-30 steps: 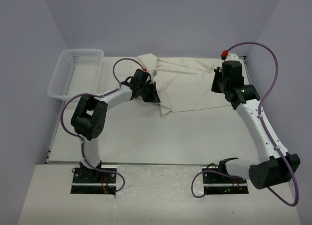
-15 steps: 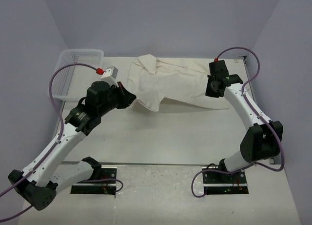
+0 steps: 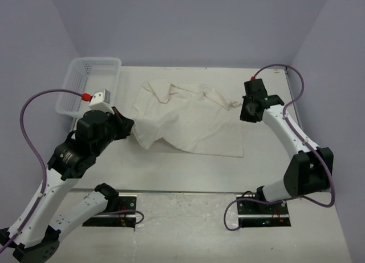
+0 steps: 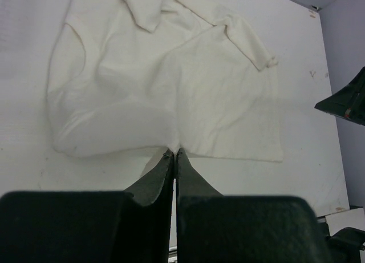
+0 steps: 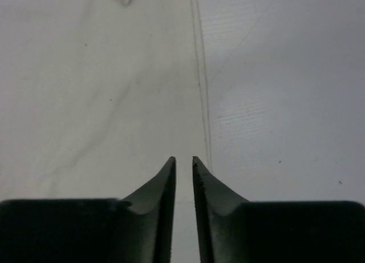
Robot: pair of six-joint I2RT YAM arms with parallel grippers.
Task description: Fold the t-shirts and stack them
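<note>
The t-shirt (image 3: 191, 123) lies spread and wrinkled on the middle of the table (image 3: 188, 172), its body reaching from left of centre to a straight right edge, with one sleeve bunched at the far right corner. Its near-left part bulges up into a rounded fold. The left gripper (image 3: 130, 129) sits at this near-left edge. In the left wrist view its fingers (image 4: 165, 172) are pressed together on the cloth's rim, pinching the t-shirt (image 4: 171, 86) where the fabric meets their tips.

The right gripper (image 3: 249, 111) hangs over the shirt's far-right edge, near the bunched sleeve. In the right wrist view the right gripper (image 5: 183, 159) has its jaws a narrow slit apart with nothing between them. The t-shirt (image 5: 102, 92) fills the left of that view, and its hem runs just beside the tips, with bare table to the right.

A white mesh basket (image 3: 85, 83) stands at the far left, apart from the cloth.
</note>
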